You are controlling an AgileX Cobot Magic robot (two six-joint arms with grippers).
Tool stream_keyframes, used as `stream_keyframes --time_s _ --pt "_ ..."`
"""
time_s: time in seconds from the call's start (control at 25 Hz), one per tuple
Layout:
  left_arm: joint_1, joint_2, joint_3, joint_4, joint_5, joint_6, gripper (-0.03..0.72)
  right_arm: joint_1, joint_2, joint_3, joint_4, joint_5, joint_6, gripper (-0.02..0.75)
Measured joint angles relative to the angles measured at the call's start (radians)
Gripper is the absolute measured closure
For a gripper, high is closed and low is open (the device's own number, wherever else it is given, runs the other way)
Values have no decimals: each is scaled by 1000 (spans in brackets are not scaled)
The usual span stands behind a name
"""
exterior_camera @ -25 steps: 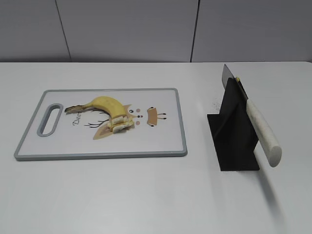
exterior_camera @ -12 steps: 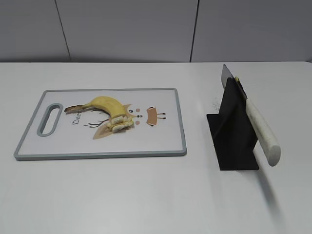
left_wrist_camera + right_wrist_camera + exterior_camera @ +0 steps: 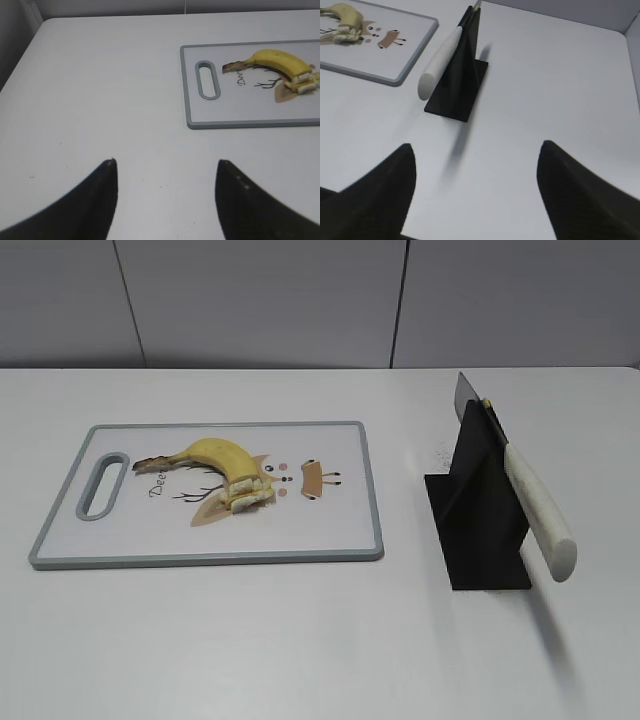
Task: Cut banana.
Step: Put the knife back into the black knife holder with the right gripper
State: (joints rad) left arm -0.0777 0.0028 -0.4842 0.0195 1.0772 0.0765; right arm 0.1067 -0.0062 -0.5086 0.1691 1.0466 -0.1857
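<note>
A: Progress? Looks mostly done. Banana [image 3: 222, 462] on cutting board [image 3: 330, 540], thin slices [image 3: 248, 496] already off at the cut end. Knife [image 3: 528, 502] parked in black stand [image 3: 478, 530], well right of the board.

B: Orientation? Long axis running along the board's length, curved; dark stem toward the board's handle slot [image 3: 103, 483], cut end toward the printed deer face.

A: Left end effector [image 3: 165, 200] spread wide, empty, over bare tabletop [image 3: 100, 100] short of the board.

B: Right end effector [image 3: 475, 195] same, wide and empty, short of the stand.

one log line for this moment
banana: partly sliced, on board | knife: in stand | left tool: open | right tool: open
</note>
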Motion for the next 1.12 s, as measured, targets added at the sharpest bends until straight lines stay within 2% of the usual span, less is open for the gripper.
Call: stream_keyframes --time_s 0.16,1.12 --pt "0 0 0 0 0 0 97 -43 0 0 1 0 0 155" --pt "0 0 0 0 0 0 97 -45 0 0 1 0 0 155"
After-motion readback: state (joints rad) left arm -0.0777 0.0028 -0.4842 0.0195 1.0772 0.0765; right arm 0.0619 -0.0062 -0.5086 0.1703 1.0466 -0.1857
